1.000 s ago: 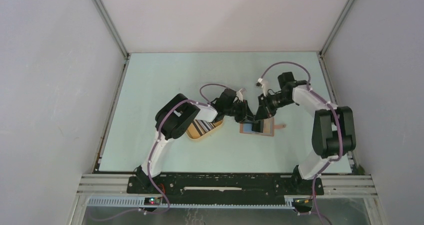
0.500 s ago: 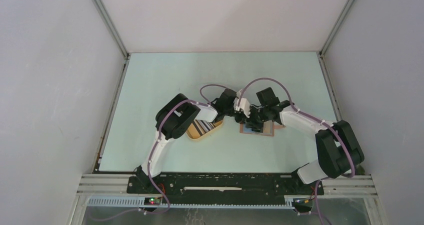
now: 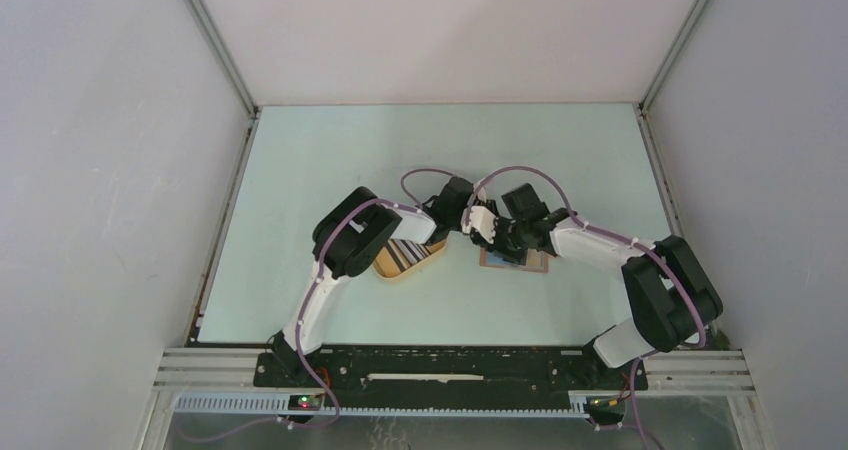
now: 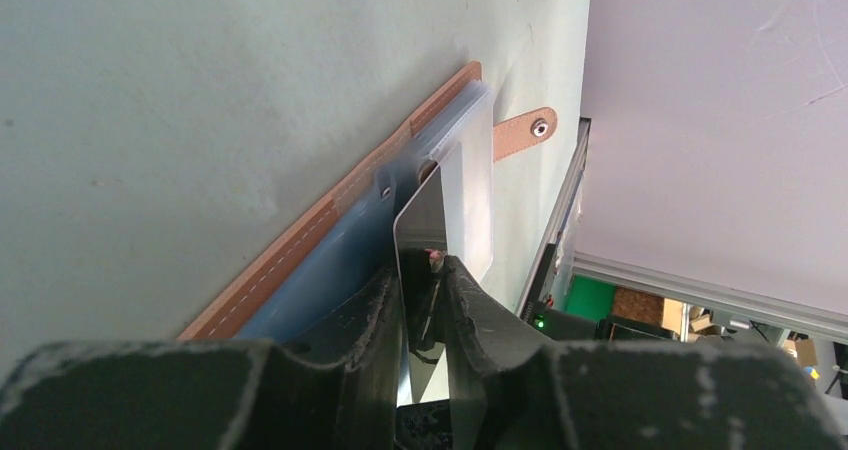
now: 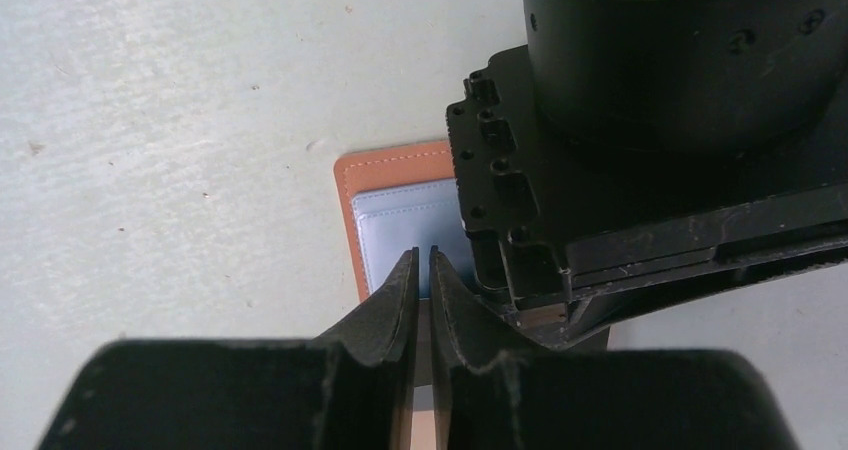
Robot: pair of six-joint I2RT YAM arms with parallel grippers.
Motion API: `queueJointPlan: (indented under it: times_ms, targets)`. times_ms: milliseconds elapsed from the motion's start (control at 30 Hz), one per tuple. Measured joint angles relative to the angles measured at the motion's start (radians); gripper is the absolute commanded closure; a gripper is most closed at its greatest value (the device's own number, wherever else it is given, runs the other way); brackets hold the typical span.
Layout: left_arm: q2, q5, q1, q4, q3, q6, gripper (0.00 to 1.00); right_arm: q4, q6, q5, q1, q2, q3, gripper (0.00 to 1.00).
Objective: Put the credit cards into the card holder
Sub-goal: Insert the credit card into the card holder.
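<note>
On the pale green table (image 3: pixel 330 160), at the left, a yellow oval tray (image 3: pixel 385 268) lies under the left arm's elbow, and the credit cards (image 3: pixel 405 251) lie in it as a striped stack. To the right of the tray, the left gripper (image 4: pixel 420 270) has its jaws clamped on one grey card (image 4: pixel 418 225), which lies nearly flat. The far end of this card reaches the light blue lining of the card holder (image 4: pixel 300 240). The card holder lies open and flat on the table, just right of the tray and apart from it. A pale, clear sleeve (image 4: pixel 470 195) sits against its lining. The right gripper (image 5: pixel 421 260) comes from the right side and hangs over the near left corner of the holder, just beside the left gripper. Its jaws are almost together, with only a thin slit between them; I cannot tell whether they pinch something. The snap tab (image 4: pixel 523 133) sticks out at the holder's right edge.
</note>
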Motion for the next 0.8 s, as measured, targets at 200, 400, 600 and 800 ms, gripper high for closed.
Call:
queueJointPlan:
  times_ms: [200,400,600,800]
  targets:
    - [0.001,0.000,0.000,0.000,0.002,-0.004,0.72,0.001,-0.012,0.042,-0.003,0.000,-0.014,0.85]
    - [0.002,0.002,0.000,0.002,0.002,-0.008,0.70,0.008,-0.016,0.056,-0.022,-0.007,-0.033,0.86]
    - [0.002,0.003,0.000,0.003,0.002,-0.008,0.69,0.014,-0.015,0.079,-0.059,-0.036,-0.050,0.86]
    - [0.004,0.008,0.000,0.002,0.008,-0.008,0.69,0.004,-0.012,0.083,-0.094,-0.049,-0.056,0.86]
